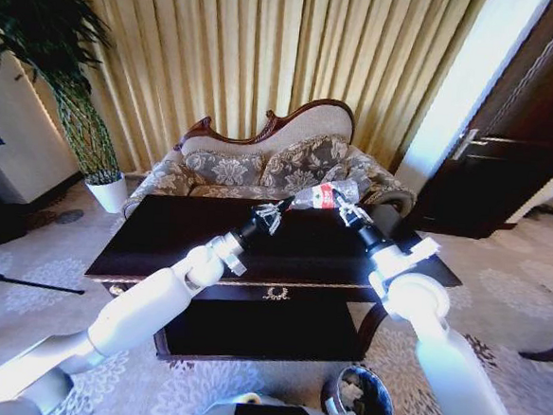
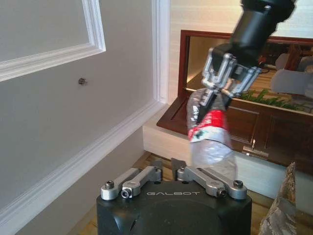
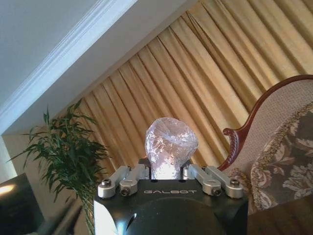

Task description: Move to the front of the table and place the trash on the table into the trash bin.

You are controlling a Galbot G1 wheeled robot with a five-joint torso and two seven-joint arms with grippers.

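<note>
— Two arms up over the table [image 1: 175, 234], as I read it from the head camera. Where's the bottle?

— Clamped in the right gripper [image 1: 345, 208]. I log the plastic bottle [image 1: 327, 195] held above the far right part of the tabletop, lying roughly level, its body reaching from the fingers toward the left arm and the sofa [image 1: 260, 168]. Red-and-white label sits next to the grip point.

— Right wrist camera agrees?

— Yes. The crumpled clear end stands straight out between the closed fingers [image 3: 131, 178].

— Left side?

— Left gripper [image 1: 274, 215] hangs over the middle of the table, close to the bottle, not touching. From its own wrist camera its fingers [image 2: 134, 182] look drawn together, holding nothing.

— Bin?

— I see the trash bin [image 1: 359, 397] on the carpet by the table's near right leg, well below the bottle.
</note>
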